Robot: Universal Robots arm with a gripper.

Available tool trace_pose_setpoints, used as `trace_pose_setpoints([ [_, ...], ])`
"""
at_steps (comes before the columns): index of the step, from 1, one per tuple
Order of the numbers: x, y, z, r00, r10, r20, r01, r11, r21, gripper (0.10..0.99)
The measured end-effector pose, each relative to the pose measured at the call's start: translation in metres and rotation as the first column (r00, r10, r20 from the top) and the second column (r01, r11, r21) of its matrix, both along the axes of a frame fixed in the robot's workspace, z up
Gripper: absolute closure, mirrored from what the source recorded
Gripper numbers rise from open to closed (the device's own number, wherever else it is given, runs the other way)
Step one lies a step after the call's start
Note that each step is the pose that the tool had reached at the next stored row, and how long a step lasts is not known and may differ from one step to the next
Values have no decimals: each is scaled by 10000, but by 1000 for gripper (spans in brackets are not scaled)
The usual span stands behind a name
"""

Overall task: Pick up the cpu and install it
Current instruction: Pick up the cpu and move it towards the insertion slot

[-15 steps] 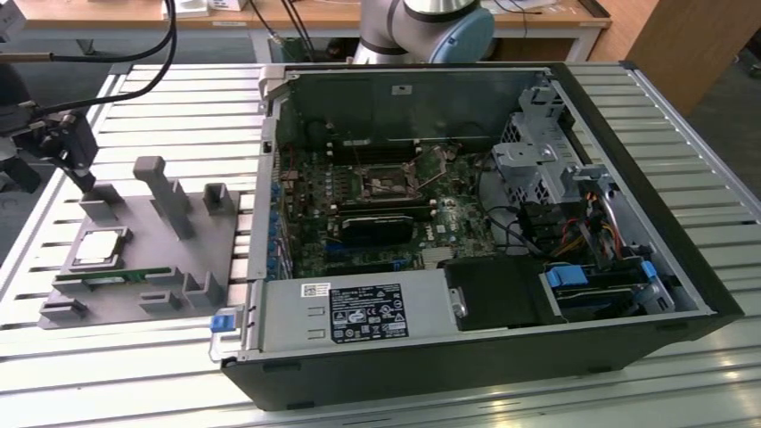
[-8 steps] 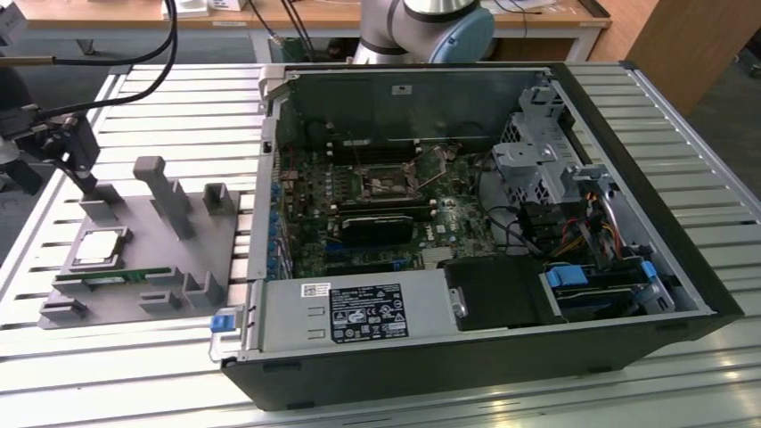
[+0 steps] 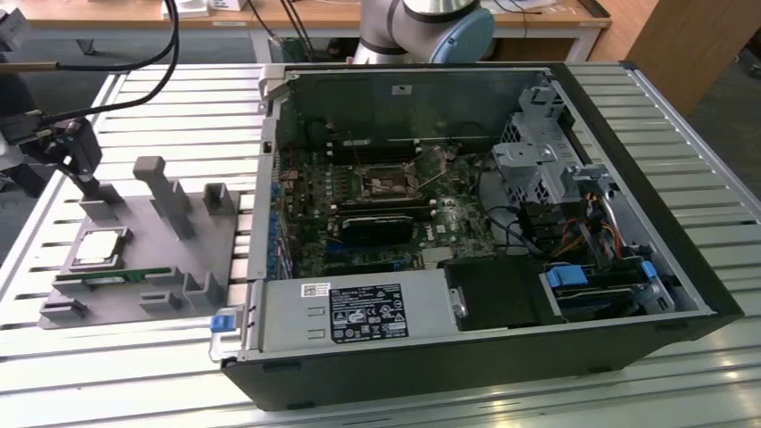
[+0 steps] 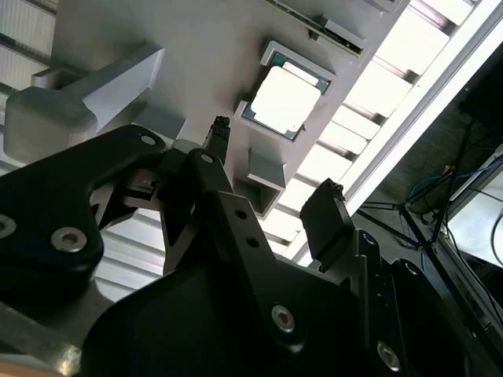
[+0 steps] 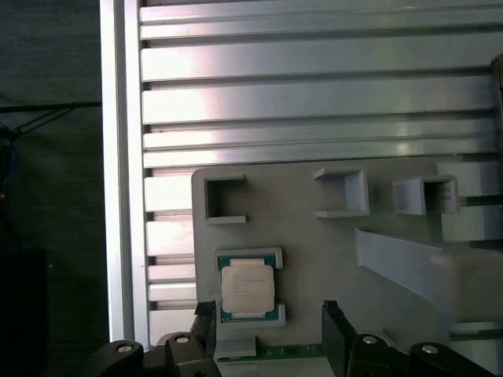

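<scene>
Pincer (image 5: 268, 310) hovers spread above tray (image 5: 314, 259), near cpu (image 5: 247, 287); cpu is judged light, stiff, fragile: grip its opposite edges.

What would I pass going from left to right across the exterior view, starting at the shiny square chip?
cpu → tall grey post → blue tab → silver power supply → metal drive cage
</scene>
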State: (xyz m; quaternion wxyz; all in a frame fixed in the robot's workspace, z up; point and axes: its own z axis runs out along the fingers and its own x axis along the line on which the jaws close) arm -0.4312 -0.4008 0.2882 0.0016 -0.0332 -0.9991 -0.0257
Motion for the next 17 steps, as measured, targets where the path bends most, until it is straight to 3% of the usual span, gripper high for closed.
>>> trace_pose_setpoints([
  [17, 0, 0, -112, 10000, -1, -9, 1, 10000, 0, 443],
])
